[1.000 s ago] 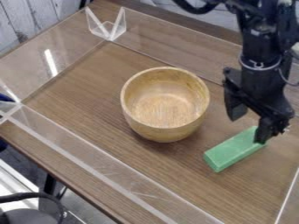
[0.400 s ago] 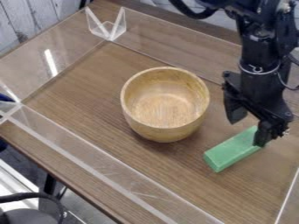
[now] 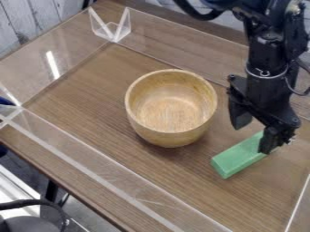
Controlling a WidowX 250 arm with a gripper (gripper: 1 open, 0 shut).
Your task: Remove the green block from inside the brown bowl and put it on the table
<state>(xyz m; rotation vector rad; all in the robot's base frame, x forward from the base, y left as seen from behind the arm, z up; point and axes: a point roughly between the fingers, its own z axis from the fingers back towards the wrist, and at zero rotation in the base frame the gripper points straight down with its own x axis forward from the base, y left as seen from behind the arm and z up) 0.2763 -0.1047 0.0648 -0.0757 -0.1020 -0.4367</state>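
Observation:
The green block [image 3: 240,158] lies flat on the table [image 3: 97,100], just right of the brown bowl [image 3: 172,107]. The bowl's inside shows only bare wood grain. My gripper [image 3: 259,125] hangs above the block's far end with its two black fingers spread apart. It is open and holds nothing. One fingertip [image 3: 278,140] covers the block's upper right end, slightly above it.
Clear acrylic walls [image 3: 72,163] run along the table's edges. A clear acrylic corner piece [image 3: 111,25] stands at the back. The table's right edge is close to the block.
The gripper has dropped slightly and shifted a little left above the block. The block and bowl have not moved.

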